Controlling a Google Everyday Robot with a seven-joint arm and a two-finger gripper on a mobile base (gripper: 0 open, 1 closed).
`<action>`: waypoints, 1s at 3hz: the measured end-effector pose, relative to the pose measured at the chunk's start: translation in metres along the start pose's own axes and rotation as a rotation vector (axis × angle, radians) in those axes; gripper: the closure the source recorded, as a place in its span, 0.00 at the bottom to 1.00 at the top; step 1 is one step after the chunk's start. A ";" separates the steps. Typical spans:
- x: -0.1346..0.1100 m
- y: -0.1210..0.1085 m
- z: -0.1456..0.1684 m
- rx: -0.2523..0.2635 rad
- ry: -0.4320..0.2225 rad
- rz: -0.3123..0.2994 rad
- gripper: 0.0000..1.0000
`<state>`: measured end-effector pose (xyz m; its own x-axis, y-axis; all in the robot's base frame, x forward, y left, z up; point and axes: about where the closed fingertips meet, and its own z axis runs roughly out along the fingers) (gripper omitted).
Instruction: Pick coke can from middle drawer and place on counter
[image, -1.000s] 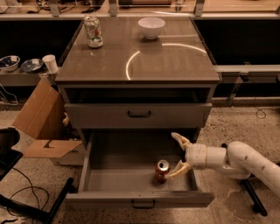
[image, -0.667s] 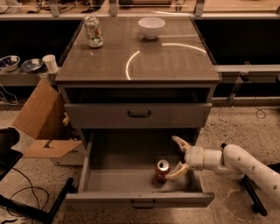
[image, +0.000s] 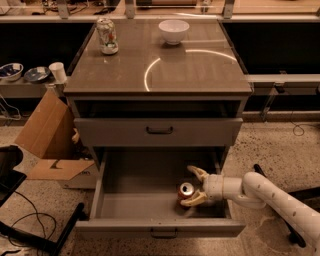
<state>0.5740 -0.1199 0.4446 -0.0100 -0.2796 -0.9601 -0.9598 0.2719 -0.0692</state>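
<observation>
Well, the gripper (image: 195, 186) is down inside the middle drawer (image: 150, 227), which is pulled out at the front of the cabinet, and its two pale fingers are spread wide rather than pinched. The coke can (image: 186, 191) stands upright between them near the front right corner of the tray. The lower finger is right against the can's side and the upper one is apart from it. To my eye that is how you would line up a sideways grab, with nothing squeezed yet. The white arm (image: 270, 200) reaches in over the drawer's right wall, low and nearly level, probably so it clears the closed drawer (image: 158, 131) just above.

The counter (image: 200, 75), which is the cabinet's glossy top with a pale arc on it, is where the can should end up, and the stretch by the arc looks free. At the back of the top are a pale can (image: 106, 36) and a white bowl (image: 174, 31). A cardboard box (image: 47, 135) leans against the cabinet's side opposite the arm, and a speckled floor (image: 280, 145) runs around the base.
</observation>
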 end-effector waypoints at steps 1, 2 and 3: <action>0.021 0.013 0.018 -0.019 0.035 0.015 0.40; 0.026 0.029 0.028 -0.018 0.065 0.032 0.63; -0.010 0.051 0.016 -0.037 0.042 0.061 0.86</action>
<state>0.5297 -0.0880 0.4463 -0.0802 -0.3017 -0.9500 -0.9667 0.2560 0.0003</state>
